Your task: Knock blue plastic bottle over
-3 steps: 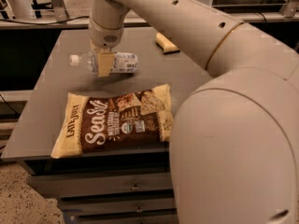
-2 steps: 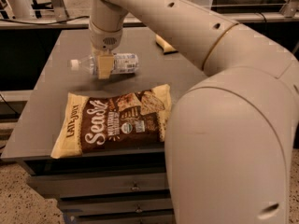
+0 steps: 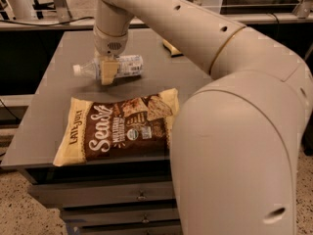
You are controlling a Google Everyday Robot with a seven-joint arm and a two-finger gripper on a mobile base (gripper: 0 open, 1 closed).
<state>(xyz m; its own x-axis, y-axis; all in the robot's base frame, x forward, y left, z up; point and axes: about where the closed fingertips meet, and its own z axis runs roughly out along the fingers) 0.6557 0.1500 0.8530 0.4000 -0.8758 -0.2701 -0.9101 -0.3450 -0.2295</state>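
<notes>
The blue plastic bottle [image 3: 126, 65] lies on its side on the grey table [image 3: 49, 102], white cap pointing left, label to the right. My gripper [image 3: 108, 71] hangs from the arm directly over the bottle's middle, its tan fingers in front of the bottle and hiding part of it. The big arm fills the right half of the view.
A brown and yellow snack bag [image 3: 117, 125] lies flat at the table's front, just below the bottle. A small yellowish object [image 3: 172, 48] lies at the back behind the arm. Drawers [image 3: 107, 195] sit under the table's front edge.
The gripper and arm have shifted slightly; the bottle lies on its side in all frames, in about the same spot.
</notes>
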